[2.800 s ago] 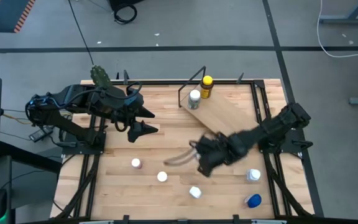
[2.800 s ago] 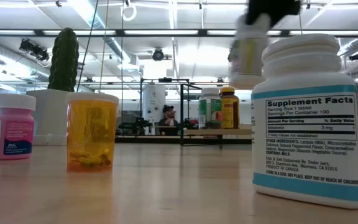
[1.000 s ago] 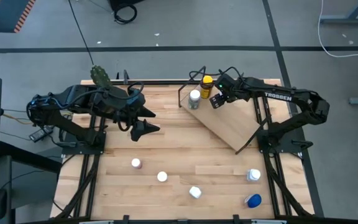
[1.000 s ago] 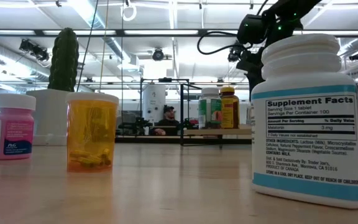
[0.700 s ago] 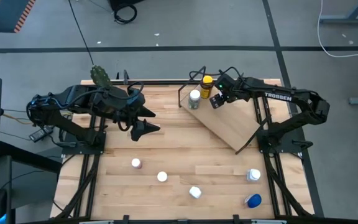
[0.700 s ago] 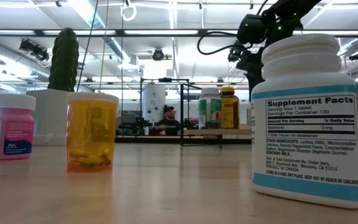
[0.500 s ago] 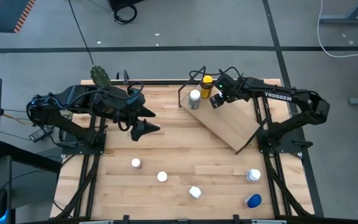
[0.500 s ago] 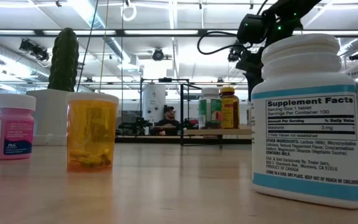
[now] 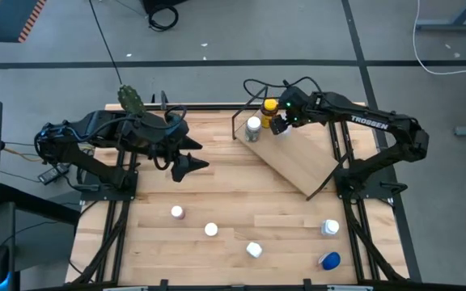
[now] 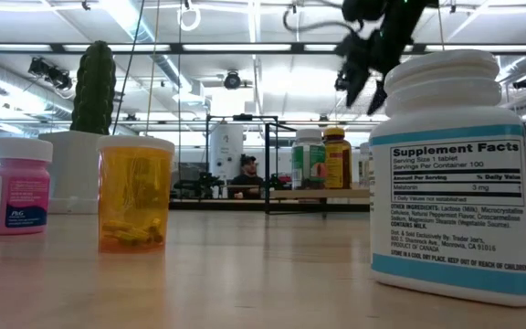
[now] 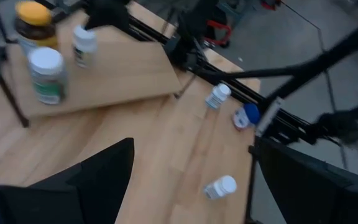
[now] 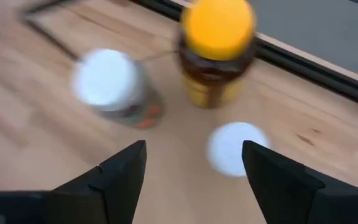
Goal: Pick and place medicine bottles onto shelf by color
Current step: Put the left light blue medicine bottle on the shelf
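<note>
Right wrist view: right gripper fingers spread, empty; white-capped bottle upright on shelf.

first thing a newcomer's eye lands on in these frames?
The right gripper hovers open over the far end of the angled shelf, above three bottles there: a yellow-capped one and two white-capped ones. In the low view a big white supplement bottle fills the foreground. The left gripper waits near the table's left side.

Grey floor all round the plank counter, cables trailing across it. Beyond, long ceiling lights glare, and a person sits far back.
</note>
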Available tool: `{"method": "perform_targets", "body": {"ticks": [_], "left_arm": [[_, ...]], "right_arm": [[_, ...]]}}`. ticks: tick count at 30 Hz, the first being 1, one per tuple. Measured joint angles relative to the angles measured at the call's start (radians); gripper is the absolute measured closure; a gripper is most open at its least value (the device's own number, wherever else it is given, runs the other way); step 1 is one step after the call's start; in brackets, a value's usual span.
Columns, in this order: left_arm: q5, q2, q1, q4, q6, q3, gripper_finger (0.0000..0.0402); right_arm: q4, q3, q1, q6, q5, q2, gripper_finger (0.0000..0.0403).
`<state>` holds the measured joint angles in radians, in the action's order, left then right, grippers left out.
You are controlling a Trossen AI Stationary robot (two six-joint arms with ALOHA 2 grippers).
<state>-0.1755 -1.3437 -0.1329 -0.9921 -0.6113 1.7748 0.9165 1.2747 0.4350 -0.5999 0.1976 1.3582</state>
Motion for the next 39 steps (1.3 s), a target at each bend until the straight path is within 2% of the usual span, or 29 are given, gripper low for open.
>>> {"method": "perform_targets", "body": {"ticks": [6,13,19,24,31,39], "left_arm": [[-0.053,0.0,0.001,0.0,-0.002,0.0,0.0056],[-0.053,0.001,0.001,0.0,0.0,0.0,0.0056],[-0.048,0.005,0.001,0.0,0.074,0.001,0.0056],[0.023,0.005,0.001,0.0,0.147,0.001,0.0056],[0.105,0.004,0.0,-0.001,0.229,0.001,0.0056],[0.121,0.004,-0.012,-0.006,0.18,0.001,0.0056]], "right_arm": [[0.012,0.078,-0.157,-0.077,-0.02,-0.001,0.013],[0.0,0.05,-0.381,-0.218,-0.007,0.003,0.013],[-0.007,0.045,-0.553,-0.296,-0.003,0.005,0.013],[-0.029,0.045,-0.666,-0.436,0.005,0.012,0.013],[-0.166,0.045,-0.848,-0.403,0.033,0.063,0.013],[-0.285,0.045,-0.981,-0.385,0.064,0.198,0.013]]}}
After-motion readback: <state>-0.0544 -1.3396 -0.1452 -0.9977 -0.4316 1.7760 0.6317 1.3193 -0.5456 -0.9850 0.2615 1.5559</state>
